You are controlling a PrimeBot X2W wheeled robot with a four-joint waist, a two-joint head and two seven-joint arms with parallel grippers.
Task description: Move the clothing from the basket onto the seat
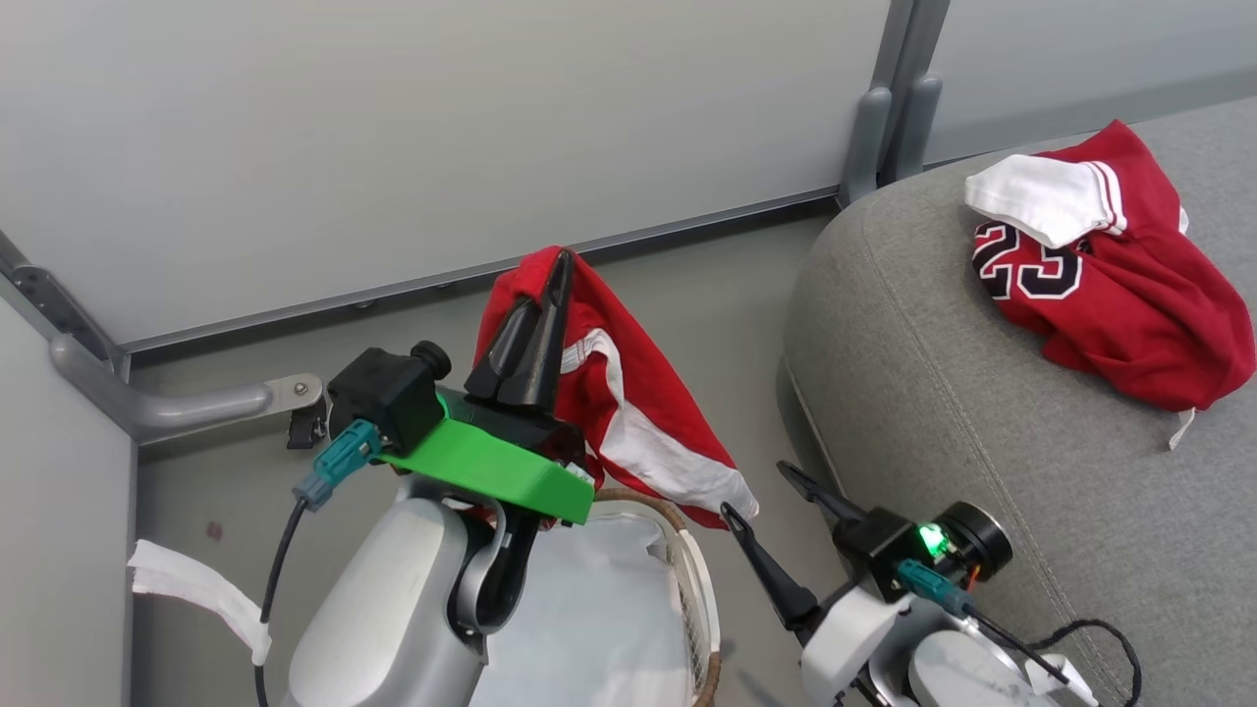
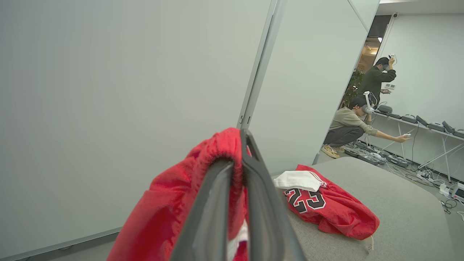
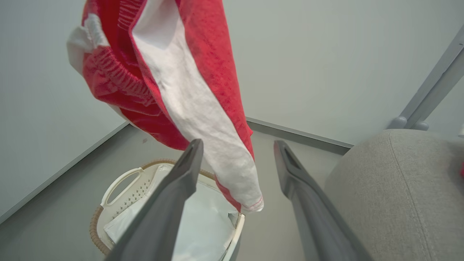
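Head view: the left gripper (image 1: 546,295) was pinched shut on the bunched top edge of the striped red garment (image 1: 638,422), which hung free above the basket (image 1: 690,550), its white-striped tail dangling near the woven rim.
Right side: the right gripper (image 1: 756,491) stood with its jaws spread wide and nothing between them, low in the gap between basket and seat.
Seat: the seat (image 1: 982,471) lay just to the robot's right of the basket, with the numbered garment (image 1: 1110,285) crumpled on it toward the back.
Basket contents: only the white liner cloth (image 1: 599,609) could be seen inside. The left arm hid part of it, so the held piece was probably the last.
Step in hand: this looked like the carry from basket to seat, with the lift done and the crossing not yet made.
Doing it well: the pinch needed to hold firm, and the arm needed height so that the hanging tail would clear the seat's rounded corner. The cloth should be lowered until it pooled well inside the edge, beside the numbered garment, before the jaws parted.
Risk: the thin fabric could snag on the right gripper's open fingers in passing. Let go too near the edge, it could slide to the floor.
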